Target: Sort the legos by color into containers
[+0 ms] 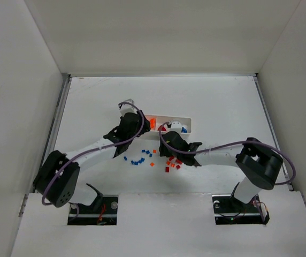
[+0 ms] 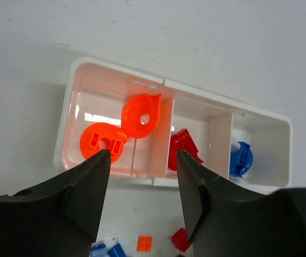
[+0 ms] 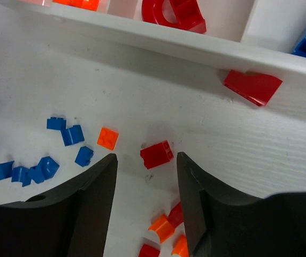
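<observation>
The top view looks down from high behind the arm bases, far enough back to take in the whole table (image 1: 222,101) and both arms. The left wrist camera peers down past its own left pincer (image 2: 142,155) at the tray (image 2: 69,115), close up. The right wrist camera sits closer still, facing past the right pincer (image 3: 146,158) at the legos (image 3: 70,134) lying before the tray's near wall. Both wrist views share the red arch (image 2: 184,144) (middle compartment); the top view holds tray and legos too, small.
</observation>
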`<control>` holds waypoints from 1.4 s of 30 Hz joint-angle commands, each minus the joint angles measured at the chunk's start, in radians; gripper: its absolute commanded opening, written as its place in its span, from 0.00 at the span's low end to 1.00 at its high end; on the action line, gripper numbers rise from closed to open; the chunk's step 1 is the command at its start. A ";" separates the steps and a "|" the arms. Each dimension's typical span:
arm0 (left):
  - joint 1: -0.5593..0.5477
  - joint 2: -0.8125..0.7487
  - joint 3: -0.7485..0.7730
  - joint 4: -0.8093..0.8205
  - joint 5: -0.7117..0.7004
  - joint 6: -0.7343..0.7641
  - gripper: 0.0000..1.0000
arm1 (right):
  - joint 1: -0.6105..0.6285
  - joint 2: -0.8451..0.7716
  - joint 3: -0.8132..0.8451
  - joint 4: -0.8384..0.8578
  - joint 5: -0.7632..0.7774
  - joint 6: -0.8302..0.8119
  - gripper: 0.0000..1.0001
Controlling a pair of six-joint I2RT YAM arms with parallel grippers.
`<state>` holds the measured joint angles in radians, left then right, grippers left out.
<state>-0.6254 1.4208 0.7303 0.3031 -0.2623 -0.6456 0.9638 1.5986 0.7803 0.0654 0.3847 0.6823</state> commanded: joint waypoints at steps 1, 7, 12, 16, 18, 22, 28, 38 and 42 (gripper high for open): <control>-0.018 -0.121 -0.069 0.019 -0.018 -0.005 0.48 | 0.008 0.047 0.071 -0.027 0.019 -0.013 0.50; -0.056 -0.298 -0.232 -0.108 -0.035 0.000 0.46 | 0.008 0.101 0.137 -0.105 0.017 0.006 0.50; -0.098 -0.453 -0.328 -0.261 -0.136 -0.019 0.46 | 0.008 0.136 0.178 -0.164 0.013 0.029 0.45; -0.104 -0.545 -0.342 -0.399 -0.233 -0.045 0.48 | 0.008 0.158 0.212 -0.217 0.013 0.034 0.42; -0.101 -0.550 -0.342 -0.444 -0.285 -0.058 0.50 | 0.013 0.165 0.227 -0.243 0.014 0.034 0.42; -0.099 -0.499 -0.336 -0.452 -0.304 -0.075 0.51 | 0.016 0.159 0.226 -0.245 0.026 0.037 0.27; -0.109 -0.445 -0.347 -0.437 -0.295 -0.106 0.46 | 0.016 0.029 0.195 -0.239 0.068 0.028 0.24; -0.161 -0.461 -0.358 -0.470 -0.298 -0.161 0.45 | -0.092 -0.023 0.287 -0.182 0.057 -0.079 0.24; -0.176 -0.442 -0.364 -0.472 -0.302 -0.181 0.44 | -0.151 0.043 0.330 -0.131 0.049 -0.101 0.25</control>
<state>-0.7864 0.9771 0.3851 -0.1493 -0.5354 -0.7837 0.8639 1.5894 1.0431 -0.1490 0.4221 0.6270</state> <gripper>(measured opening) 0.446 0.306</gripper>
